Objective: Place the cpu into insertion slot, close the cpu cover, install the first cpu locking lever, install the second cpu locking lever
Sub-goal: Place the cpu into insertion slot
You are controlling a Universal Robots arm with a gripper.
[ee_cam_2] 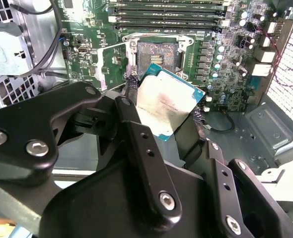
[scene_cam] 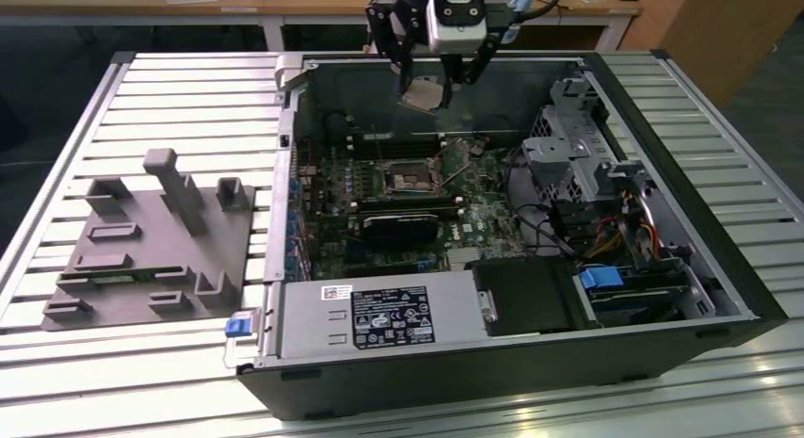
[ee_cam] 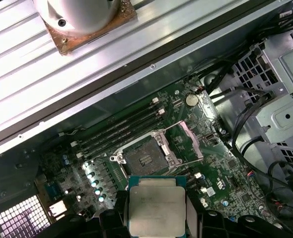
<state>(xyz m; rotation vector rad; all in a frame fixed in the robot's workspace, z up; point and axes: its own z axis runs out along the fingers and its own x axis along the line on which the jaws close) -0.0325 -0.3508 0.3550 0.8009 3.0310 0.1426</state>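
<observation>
One hand [ee_cam_2: 162, 116] clamps the cpu [ee_cam_2: 169, 96], held apart from the open insertion slot [ee_cam_2: 156, 53].

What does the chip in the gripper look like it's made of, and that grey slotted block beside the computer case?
The cpu: dull silver-grey top with soft sheen, likely metal, on a thin green-edged base, probably circuit board. The grey block: uniformly matte, no glint, likely moulded or printed plastic, though that's uncertain.

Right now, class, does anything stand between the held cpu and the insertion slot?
Nothing visible. The gripper holds the cpu in the air; the insertion slot lies bare, the cpu cover swung open beside it.
</observation>
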